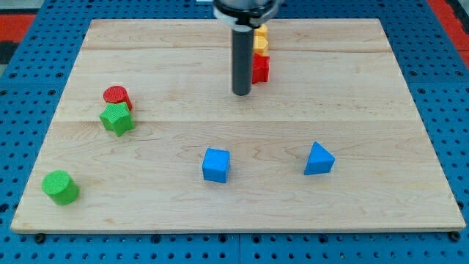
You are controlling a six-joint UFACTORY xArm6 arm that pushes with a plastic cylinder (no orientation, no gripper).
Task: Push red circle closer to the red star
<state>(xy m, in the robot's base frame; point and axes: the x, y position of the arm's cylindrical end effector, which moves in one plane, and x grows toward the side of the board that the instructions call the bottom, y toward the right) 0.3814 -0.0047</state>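
Observation:
The red circle (116, 95) lies at the view's left, touching the green star (116, 119) just below it. The red star (260, 69) sits near the view's top centre, partly hidden behind my rod. My tip (242, 93) rests on the board just left of and below the red star, far to the right of the red circle.
Two yellow blocks (260, 39) are lined up above the red star. A green circle (59, 187) is at bottom left. A blue cube (216, 164) and a blue triangle (318, 159) lie in the lower middle. The wooden board (410, 110) sits on a blue pegboard.

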